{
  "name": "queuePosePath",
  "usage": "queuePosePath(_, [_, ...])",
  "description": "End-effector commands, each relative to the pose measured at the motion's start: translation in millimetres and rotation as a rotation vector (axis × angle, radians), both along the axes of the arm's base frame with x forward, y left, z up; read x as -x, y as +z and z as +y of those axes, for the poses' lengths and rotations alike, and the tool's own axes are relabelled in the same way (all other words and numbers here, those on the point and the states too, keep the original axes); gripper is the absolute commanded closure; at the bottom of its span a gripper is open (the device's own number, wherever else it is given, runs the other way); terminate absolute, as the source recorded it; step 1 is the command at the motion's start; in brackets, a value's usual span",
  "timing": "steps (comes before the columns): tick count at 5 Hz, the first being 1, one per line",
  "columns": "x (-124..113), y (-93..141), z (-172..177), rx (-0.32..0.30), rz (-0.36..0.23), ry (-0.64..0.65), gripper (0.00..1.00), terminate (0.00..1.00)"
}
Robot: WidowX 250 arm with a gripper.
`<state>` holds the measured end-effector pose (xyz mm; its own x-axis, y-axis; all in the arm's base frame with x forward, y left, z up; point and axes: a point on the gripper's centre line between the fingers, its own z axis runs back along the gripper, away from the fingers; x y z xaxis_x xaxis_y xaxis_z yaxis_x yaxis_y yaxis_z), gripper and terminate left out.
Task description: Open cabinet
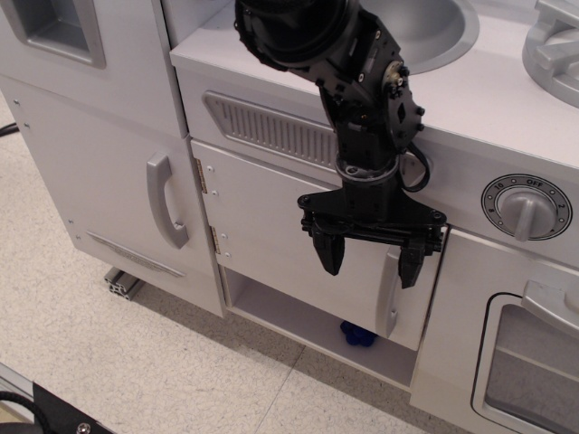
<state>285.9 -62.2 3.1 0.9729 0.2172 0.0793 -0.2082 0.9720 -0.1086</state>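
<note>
The cabinet door (280,240), hinged on its left edge, is seen at the centre of the frame and looks shut or nearly so. The tool (371,258) is held open in front of it, its right finger just beside the silver handle (390,294). The reaching step is judged to be in hand; next, the handle must be enclosed, gripped and pulled outward.

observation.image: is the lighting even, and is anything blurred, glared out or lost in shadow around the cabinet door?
In observation.image the light is soft and even, with no harsh glare on the white cabinet door; focus is sharp on the pincer and the silver handle; the open space below the door is reasonably lit, but the blue object there is partly hidden by the door's lower edge and cannot be identified.
</note>
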Motion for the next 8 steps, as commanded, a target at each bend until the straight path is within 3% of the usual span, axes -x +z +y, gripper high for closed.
queuePosePath(1, [0.0,0.0,0.0,0.000,0.000,0.000,0.00,0.00])
queuePosePath(4, [12.4,-21.0,-11.3,0.009,-0.202,-0.139,0.00,0.00])
queuePosePath(6, [-7.3,-28.8,-20.7,0.003,-0.305,-0.156,0.00,0.00])
queuePosePath(8, [-27.6,-30.5,-22.4,-0.024,-0.336,-0.135,0.00,0.00])
